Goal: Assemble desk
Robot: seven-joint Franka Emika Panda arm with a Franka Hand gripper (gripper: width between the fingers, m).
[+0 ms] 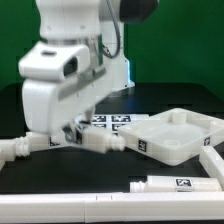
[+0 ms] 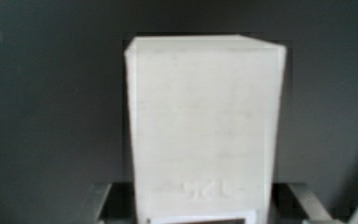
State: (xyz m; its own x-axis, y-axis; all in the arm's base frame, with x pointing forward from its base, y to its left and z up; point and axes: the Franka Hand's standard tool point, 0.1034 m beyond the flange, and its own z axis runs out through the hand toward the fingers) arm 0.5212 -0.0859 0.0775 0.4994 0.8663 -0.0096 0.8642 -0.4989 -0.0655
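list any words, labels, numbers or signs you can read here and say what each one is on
No words, letters or numbers can be read in either view.
desk top: black-and-white square tag on its side, a pattern only, no text.
front leg: square tag, a pattern only.
marker board: several square tags, patterns only.
close-up leg in the wrist view: faint grey marks low on its face, too blurred to read.

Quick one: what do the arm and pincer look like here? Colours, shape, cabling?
Arm: glossy white, bulky rounded casing, dark section up top, with a grey cable alongside. Pincer: two dark grey flat fingers. No markings visible.
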